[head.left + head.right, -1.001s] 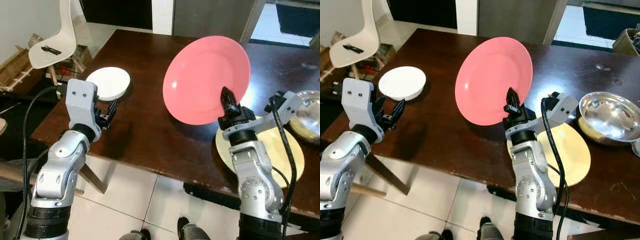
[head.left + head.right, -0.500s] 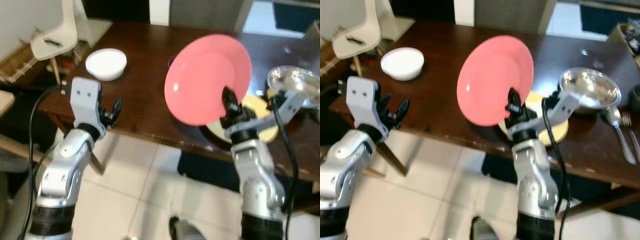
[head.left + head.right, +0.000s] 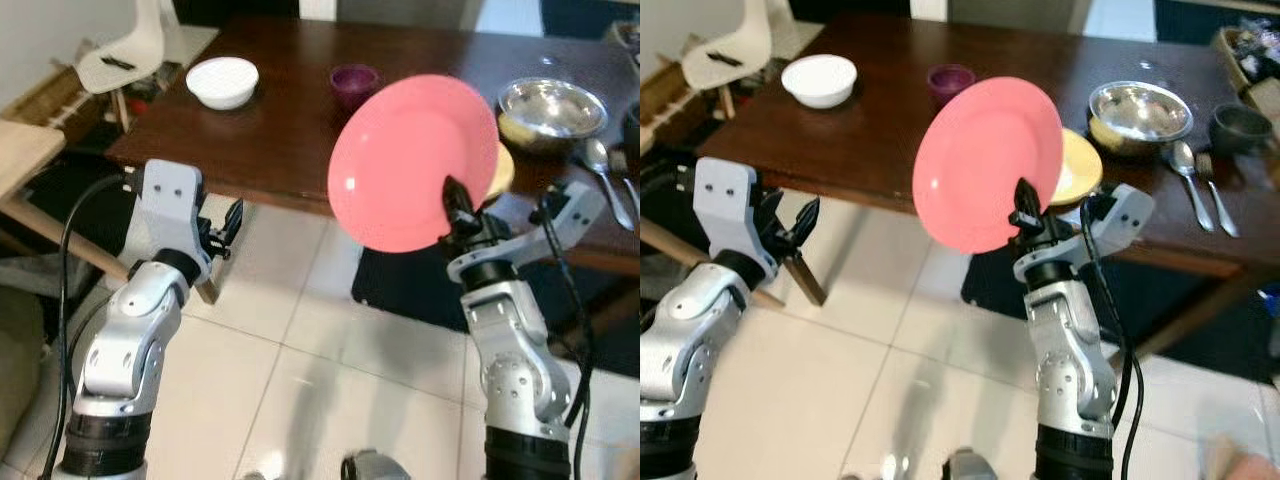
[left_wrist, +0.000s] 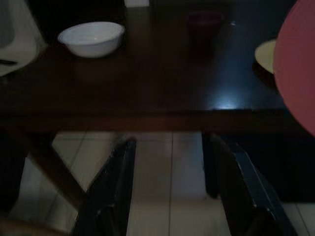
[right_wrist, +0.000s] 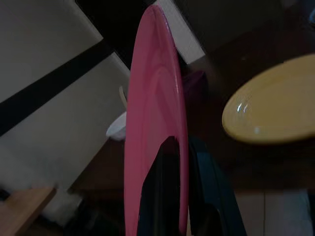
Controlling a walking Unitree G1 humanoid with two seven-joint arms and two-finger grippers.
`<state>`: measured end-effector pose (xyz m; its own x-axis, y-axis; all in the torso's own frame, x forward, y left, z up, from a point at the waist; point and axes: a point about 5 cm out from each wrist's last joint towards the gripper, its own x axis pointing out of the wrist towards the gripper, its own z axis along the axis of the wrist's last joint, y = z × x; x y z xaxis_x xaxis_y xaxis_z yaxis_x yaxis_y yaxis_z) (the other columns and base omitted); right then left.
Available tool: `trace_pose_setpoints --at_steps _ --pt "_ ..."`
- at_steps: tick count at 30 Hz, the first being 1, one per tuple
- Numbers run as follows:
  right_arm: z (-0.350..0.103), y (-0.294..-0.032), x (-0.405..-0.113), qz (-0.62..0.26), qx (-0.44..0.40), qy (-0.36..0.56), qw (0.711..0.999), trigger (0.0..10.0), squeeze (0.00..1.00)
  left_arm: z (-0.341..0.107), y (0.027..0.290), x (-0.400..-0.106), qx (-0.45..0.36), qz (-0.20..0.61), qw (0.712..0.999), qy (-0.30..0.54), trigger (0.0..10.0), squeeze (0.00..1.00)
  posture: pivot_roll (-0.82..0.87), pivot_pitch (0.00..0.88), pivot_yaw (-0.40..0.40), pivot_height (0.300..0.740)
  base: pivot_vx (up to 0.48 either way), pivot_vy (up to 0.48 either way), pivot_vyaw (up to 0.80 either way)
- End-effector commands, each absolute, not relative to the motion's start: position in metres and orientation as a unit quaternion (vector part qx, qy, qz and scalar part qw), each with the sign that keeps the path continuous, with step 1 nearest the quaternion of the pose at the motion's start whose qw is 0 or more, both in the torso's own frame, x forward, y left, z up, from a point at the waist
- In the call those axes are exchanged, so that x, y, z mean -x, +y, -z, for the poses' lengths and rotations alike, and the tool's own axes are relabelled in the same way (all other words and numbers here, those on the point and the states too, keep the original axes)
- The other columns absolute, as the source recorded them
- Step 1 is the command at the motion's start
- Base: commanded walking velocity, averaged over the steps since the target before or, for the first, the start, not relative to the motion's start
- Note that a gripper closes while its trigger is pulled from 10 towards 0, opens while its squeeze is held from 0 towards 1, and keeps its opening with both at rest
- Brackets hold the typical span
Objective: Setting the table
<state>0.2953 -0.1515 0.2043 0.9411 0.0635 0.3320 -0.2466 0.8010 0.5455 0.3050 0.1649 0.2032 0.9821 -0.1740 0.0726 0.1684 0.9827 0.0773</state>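
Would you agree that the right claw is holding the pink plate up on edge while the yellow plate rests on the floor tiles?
Not quite: the yellow plate rests on the dark wooden table, not the floor, as the right eye view shows. The rest stands: the right claw holds the pink plate up on edge.

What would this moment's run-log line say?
right gripper: shut on pink plate, held tilted off table | left gripper: open, empty | yellow plate: on table

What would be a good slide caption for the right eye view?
Right end effector holds a pink plate upright by its rim, short of the dark table; left end effector open.
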Motion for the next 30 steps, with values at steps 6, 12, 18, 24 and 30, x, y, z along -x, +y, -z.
trace_pose_setpoints --at_steps 6,12,18,24,30 --pt "-0.2045 -0.1453 -0.2956 -0.095 -0.305 -0.149 0.936 10.0 0.00 -0.1998 0.1715 -0.3025 -0.042 0.074 0.996 -0.034 10.0 0.00 -0.08 0.042 0.095 0.740 -0.433 0.000 0.00" --pt "-0.2044 -0.1449 -0.2958 -0.096 -0.306 -0.149 0.935 10.0 0.00 -0.1997 0.1713 -0.3029 -0.043 0.074 0.996 -0.034 10.0 0.00 -0.08 0.044 0.100 0.740 -0.433 0.000 0.00" --pt "-0.2037 -0.1449 -0.2955 -0.094 -0.307 -0.150 0.935 10.0 0.00 -0.1996 0.1705 -0.3039 -0.044 0.077 0.995 -0.034 10.0 0.00 -0.08 0.041 0.103 0.740 -0.396 0.000 0.00" --pt "-0.2032 -0.1457 -0.2954 -0.093 -0.307 -0.150 0.935 10.0 0.00 -0.2008 0.1669 -0.3040 -0.037 0.086 0.995 -0.033 10.0 0.00 -0.08 0.041 0.104 0.740 -0.046 0.000 0.00" --pt "-0.2032 -0.1460 -0.2956 -0.092 -0.307 -0.151 0.935 10.0 0.00 -0.2020 0.1666 -0.3069 -0.038 0.083 0.995 -0.034 10.0 0.00 -0.09 0.043 0.105 0.740 0.000 0.000 0.00"
